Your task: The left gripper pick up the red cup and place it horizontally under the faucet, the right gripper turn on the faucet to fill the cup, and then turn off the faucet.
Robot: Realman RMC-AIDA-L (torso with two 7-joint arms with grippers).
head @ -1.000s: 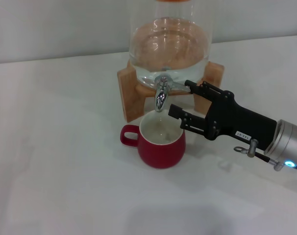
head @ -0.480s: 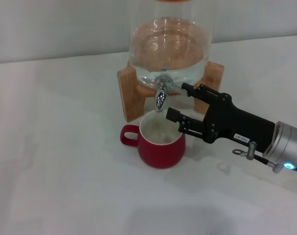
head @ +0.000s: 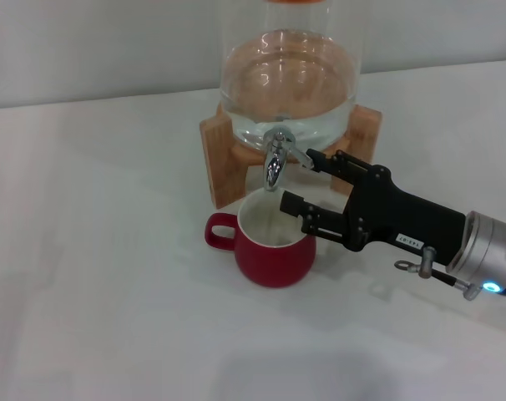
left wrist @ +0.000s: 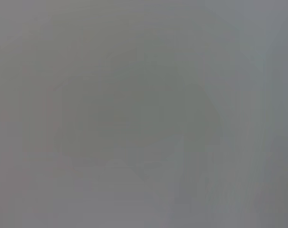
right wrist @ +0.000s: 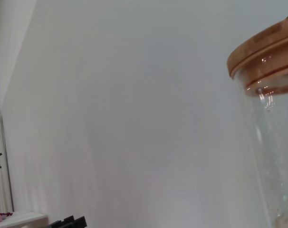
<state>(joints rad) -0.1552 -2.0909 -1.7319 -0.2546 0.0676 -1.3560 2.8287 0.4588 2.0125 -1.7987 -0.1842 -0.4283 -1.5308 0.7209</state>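
So the long black right gripper sits with its fingers spread, just right of the little chrome faucet, far fingertip touching its side lever. Squat dark-red ceramic cup stands upright directly under the spout.

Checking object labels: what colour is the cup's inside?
White inside the red cup, best seen in the head view.

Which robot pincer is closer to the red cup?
The right pincer: it hangs open beside the faucet, just above the red cup. The left pincer is out of sight in every view.
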